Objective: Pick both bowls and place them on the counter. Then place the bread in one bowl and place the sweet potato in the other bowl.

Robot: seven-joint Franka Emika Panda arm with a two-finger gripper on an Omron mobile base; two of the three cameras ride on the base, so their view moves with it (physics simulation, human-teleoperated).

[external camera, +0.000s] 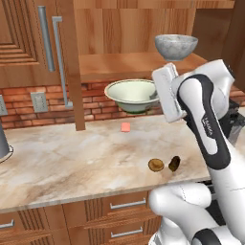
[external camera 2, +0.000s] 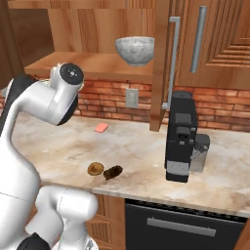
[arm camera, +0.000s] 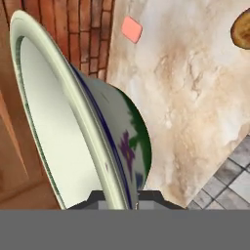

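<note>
We see the arm bent high over the counter (external camera: 72, 162), its hand carrying the cream-white bowl (external camera: 132, 94) above the worktop's back edge.

The forearm rises from the base and folds back toward the brick wall; in the hand view the gripper (arm camera: 122, 197) is clamped on the bowl's rim, one finger on each side of the wall; the bowl sits directly against the hand, its pale green inside turned left; the grey bowl (external camera: 175, 46) rests on the wooden shelf (external camera: 119, 64), well apart; the bread (external camera: 156, 165) and sweet potato (external camera: 174, 163) lie just beside each other near the counter's front; a pink square (external camera: 125, 127) lies below the held bowl.
</note>
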